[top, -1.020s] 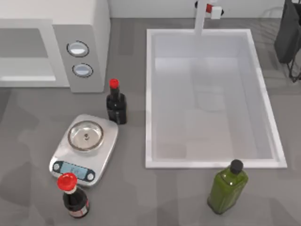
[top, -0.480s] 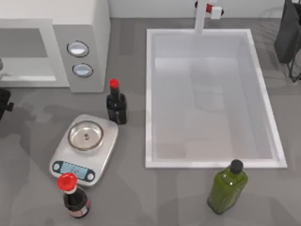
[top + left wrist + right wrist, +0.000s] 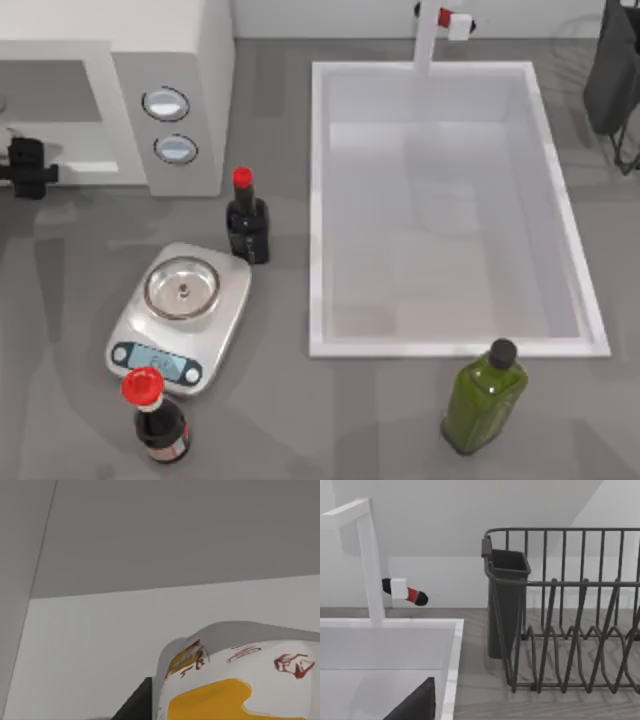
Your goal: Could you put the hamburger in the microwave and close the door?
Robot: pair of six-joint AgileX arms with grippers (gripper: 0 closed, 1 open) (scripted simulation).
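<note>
Hamburger (image 3: 235, 680) sits held in left gripper (image 3: 28, 168) at microwave (image 3: 170, 60) mouth, beside scale (image 3: 180, 318).

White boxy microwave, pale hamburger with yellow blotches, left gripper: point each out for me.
White boxy microwave (image 3: 205, 90), top view, right side wall.
Pale hamburger with yellow blotches (image 3: 235, 680), left wrist view, wrapper top.
Left gripper (image 3: 28, 168), top view, black body.

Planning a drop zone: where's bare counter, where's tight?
Free: the strip between scale and sink, and the front edge between the red-capped bottle and green bottle. Crowded: by the microwave, where the left gripper and dark bottle are.
</note>
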